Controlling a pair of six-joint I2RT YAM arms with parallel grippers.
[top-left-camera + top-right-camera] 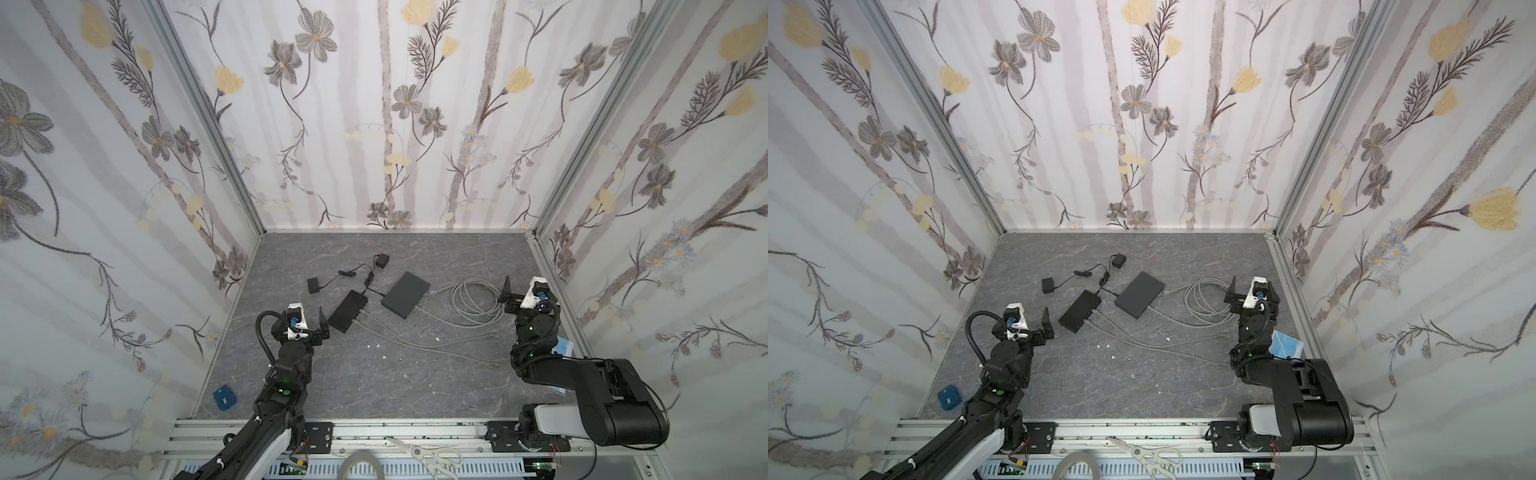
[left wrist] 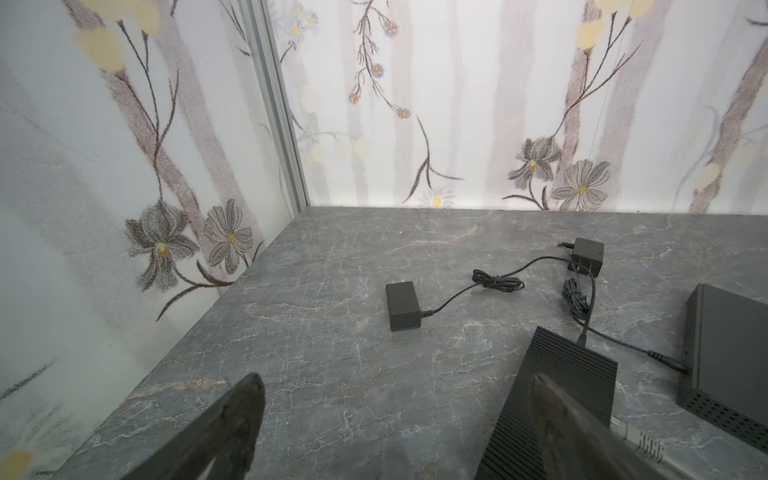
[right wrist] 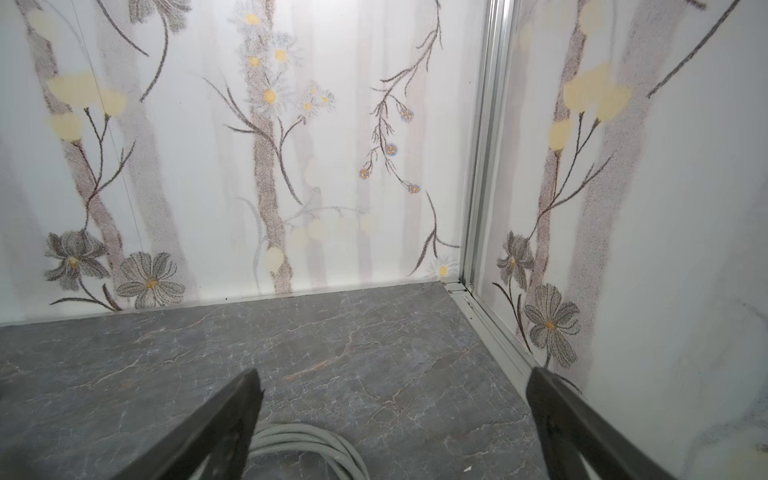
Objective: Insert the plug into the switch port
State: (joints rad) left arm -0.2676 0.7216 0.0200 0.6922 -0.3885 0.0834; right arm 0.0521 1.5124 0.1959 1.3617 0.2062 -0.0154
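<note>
We find both grippers empty and spread wide: the left gripper (image 2: 397, 382) hangs just beside the narrow black switch (image 1: 348, 311), and the right gripper (image 3: 395, 376) hovers over the coil of grey Ethernet cable (image 3: 307, 449). What we take for the plug (image 1: 497, 364) lies loose on the grey marbled table (image 1: 374, 386), at the free end of a grey cable, well apart from the switch and nearer the right arm. It is too small for us to make out its latch. We judge the plug light and hard, its latch tab brittle, and the cable behind it stiff and springy enough to twist the plug in our grip. We would pinch the plug body by its flat sides, nose left clear. The switch looks light and may slide, so we would brace it with the left gripper.
</note>
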